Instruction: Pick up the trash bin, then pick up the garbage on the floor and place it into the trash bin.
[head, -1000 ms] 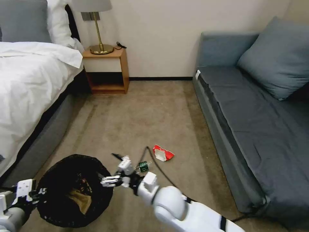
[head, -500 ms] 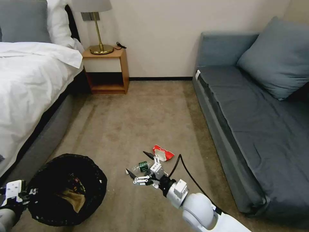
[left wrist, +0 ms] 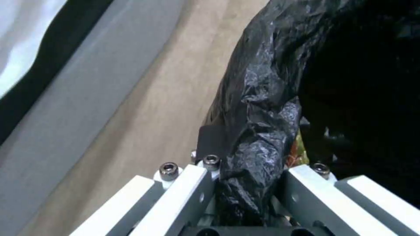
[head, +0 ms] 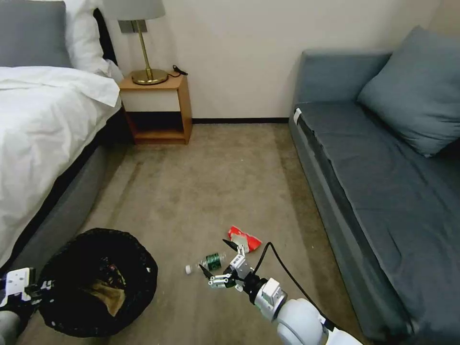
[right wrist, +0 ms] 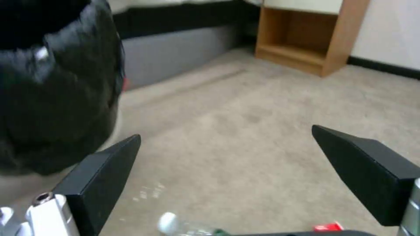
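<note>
Holding the trash bin (head: 98, 280) at the lower left, the left gripper (left wrist: 245, 183) is clamped on its black bag rim, with some litter already inside. The right gripper (head: 219, 261), fingers spread wide, hangs low just above the bottle (head: 207, 262) in the lower middle. That bottle and the red packet (head: 244, 238) beside it look still left to bin.

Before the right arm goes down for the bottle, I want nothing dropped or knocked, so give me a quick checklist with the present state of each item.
1. Right gripper open: ok, jaws spread wide in the right wrist view.
2. Right gripper empty: ok, nothing between its fingers.
3. Bottle reachable: ok, it lies on the carpet just beside the gripper.
4. Red-and-white packet clear of the bottle: ok, it lies apart, toward the sofa.
5. Left gripper holding the trash bin: ok, shut on the bagged rim.
6. Bin mouth free for a drop: ok, open, with litter already inside.
</note>
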Available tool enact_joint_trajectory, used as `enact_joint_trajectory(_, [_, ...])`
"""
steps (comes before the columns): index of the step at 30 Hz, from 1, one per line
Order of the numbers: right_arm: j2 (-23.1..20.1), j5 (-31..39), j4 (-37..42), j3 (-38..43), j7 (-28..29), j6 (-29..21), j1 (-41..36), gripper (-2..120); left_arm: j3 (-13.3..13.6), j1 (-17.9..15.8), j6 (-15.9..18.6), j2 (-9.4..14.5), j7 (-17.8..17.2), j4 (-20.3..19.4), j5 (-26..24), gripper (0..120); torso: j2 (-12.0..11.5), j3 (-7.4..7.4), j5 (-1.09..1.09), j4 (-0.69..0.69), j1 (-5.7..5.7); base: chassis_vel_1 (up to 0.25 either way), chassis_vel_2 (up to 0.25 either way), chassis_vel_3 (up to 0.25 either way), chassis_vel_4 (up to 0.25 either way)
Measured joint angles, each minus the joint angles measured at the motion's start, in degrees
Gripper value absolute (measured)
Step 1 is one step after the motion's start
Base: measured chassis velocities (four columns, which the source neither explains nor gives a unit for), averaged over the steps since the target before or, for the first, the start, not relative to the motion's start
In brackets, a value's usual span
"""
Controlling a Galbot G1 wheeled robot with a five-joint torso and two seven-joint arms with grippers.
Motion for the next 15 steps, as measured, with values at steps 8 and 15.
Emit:
enact_joint_trajectory(8, [-0.8,-2.2,-3.2,0.3,0.3,-2.4,0.0,100,0.4,-0.4,0.0,0.3,0.0,0.5,0.0,3,0.0,0.0,-0.01,0.0,0.0,-0.22,0.209,0.206,-0.211])
enact_joint_trajectory(15, [-1.7,1.8,-7.0,0.8,-3.0,-9.2,1.6,100,0.5,-0.6,0.0,0.6,0.0,1.0,0.0,3,0.0,0.01,-0.02,0.0,0.01,-0.156,0.163,0.135,-0.151])
